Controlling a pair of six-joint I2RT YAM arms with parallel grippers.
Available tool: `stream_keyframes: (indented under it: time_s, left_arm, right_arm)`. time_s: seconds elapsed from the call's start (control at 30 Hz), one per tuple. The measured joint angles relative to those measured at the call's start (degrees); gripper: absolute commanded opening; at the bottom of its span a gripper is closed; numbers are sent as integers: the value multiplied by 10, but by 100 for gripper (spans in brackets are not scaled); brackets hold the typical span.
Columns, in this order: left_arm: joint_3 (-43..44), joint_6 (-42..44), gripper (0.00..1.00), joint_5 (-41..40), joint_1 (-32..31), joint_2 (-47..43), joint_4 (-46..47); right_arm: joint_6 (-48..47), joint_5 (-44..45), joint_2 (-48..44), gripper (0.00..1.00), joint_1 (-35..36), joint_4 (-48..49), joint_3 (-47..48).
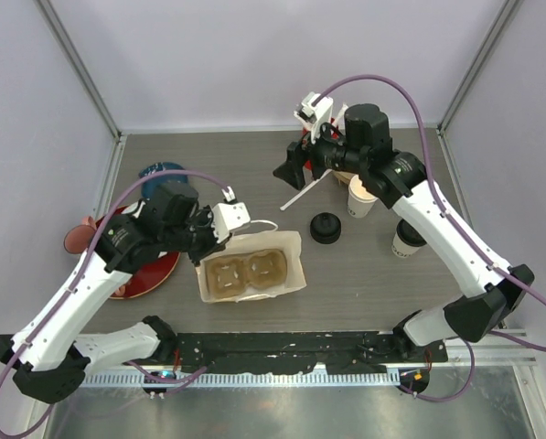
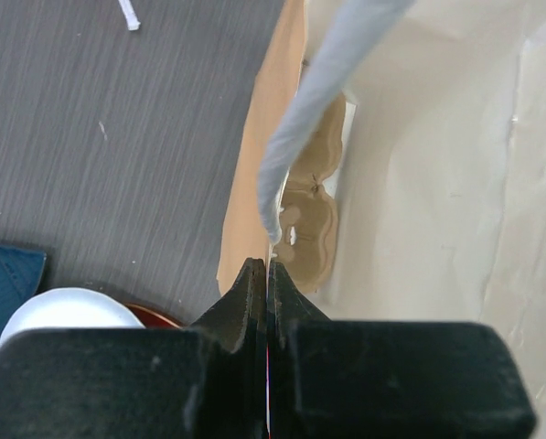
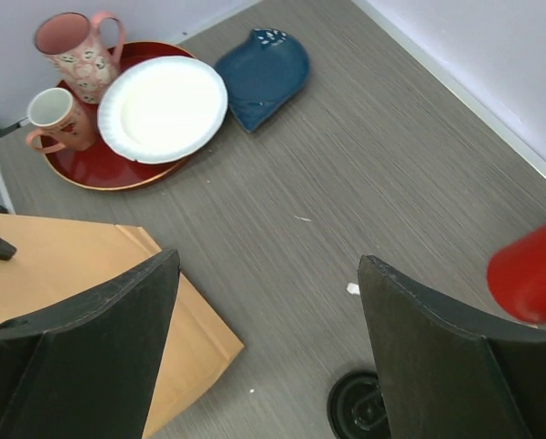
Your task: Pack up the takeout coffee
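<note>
A brown paper bag (image 1: 291, 265) lies open in the middle of the table with a pulp two-cup carrier (image 1: 245, 273) inside it. My left gripper (image 1: 243, 222) is shut on the bag's rim, and the carrier (image 2: 311, 219) shows just beyond the fingertips. One takeout coffee cup (image 1: 404, 243), white with a dark top, stands at the right, half hidden under my right forearm. My right gripper (image 1: 295, 163) hovers open and empty at the back of the table. In the right wrist view it (image 3: 268, 258) is above bare tabletop, between the bag's corner (image 3: 190, 338) and a black lid (image 3: 357, 409).
A lidless white cup (image 1: 360, 198) and a stack of black lids (image 1: 326, 227) stand right of the bag, and a white stick (image 1: 300, 195) lies behind it. A red tray (image 3: 90, 169) with two mugs and a white plate (image 3: 163, 108) sits at the left beside a blue dish (image 3: 263, 73). A red object (image 3: 529, 270) is at the right.
</note>
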Motion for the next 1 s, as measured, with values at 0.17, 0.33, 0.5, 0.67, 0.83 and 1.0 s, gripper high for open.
stream_keyframes:
  time_s: [0.17, 0.33, 0.5, 0.67, 0.83, 1.0]
  left_arm:
    - [7, -8, 0, 2, -21, 14, -9]
    - [26, -34, 0, 2, -24, 24, -9]
    - [93, -61, 0, -43, -24, 57, -16]
    - [154, -78, 0, -83, -25, 72, -22]
    - [144, -62, 0, -131, -28, 57, -13]
    - [75, 0, 0, -184, -49, 27, 33]
  right_arm:
    - [18, -39, 12, 83, -16, 26, 0]
    - [49, -26, 12, 83, -31, 67, -24]
    - [93, 13, 12, 80, -40, 68, -36]
    - [138, 34, 16, 78, -42, 56, -23]
    - [171, 54, 16, 78, -42, 48, -23]
    - [180, 61, 16, 77, -42, 46, -33]
